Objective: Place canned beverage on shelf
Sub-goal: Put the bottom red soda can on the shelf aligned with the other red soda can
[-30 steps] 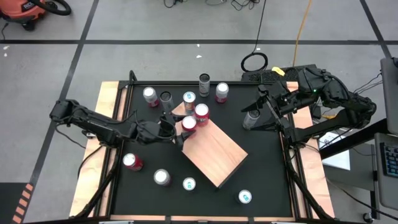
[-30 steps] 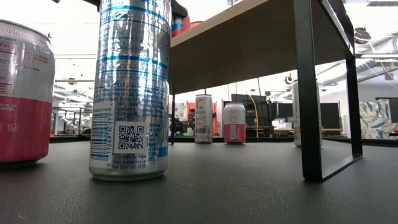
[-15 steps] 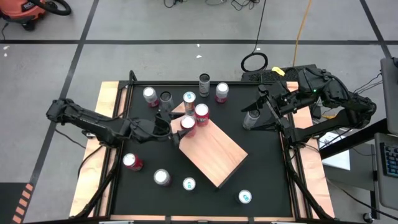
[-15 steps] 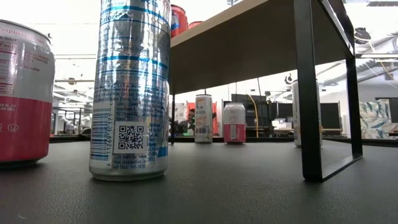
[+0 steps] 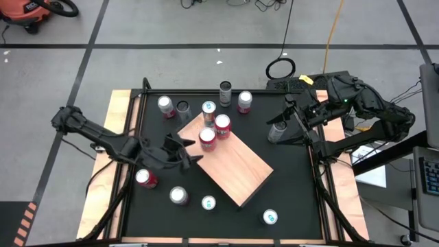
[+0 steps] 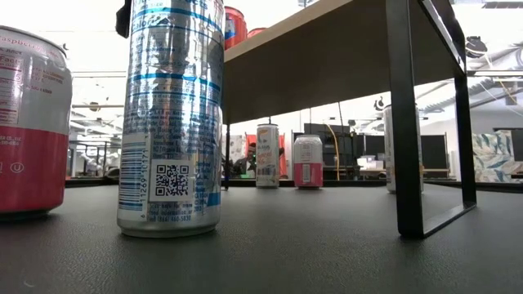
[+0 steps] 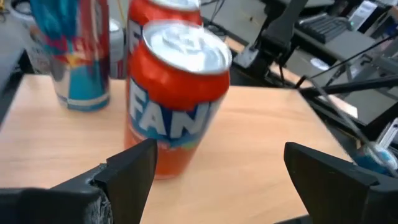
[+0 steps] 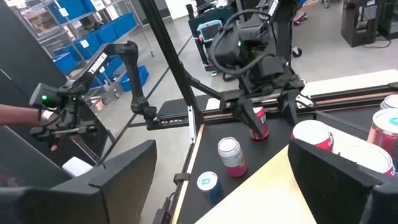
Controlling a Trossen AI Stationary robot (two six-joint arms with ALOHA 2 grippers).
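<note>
Evidently a placement is finished: the orange can [image 7: 176, 106] stands on the shelf [image 5: 236, 168], and the left gripper [image 5: 184, 152], jaws wide and empty, hovers beside the shelf. Next likely calls for fetching a bench [image 5: 295, 185] can.

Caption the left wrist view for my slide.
Open left claw facing an orange soda can standing on the wooden shelf, a blue can beside it.

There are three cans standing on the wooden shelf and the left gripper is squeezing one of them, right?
Not quite. Three cans do stand on the wooden shelf, but the left gripper is not squeezing any of them. The left wrist view shows its fingers spread open with the orange can beyond them, untouched. The high view shows the gripper off the shelf's edge.
</note>
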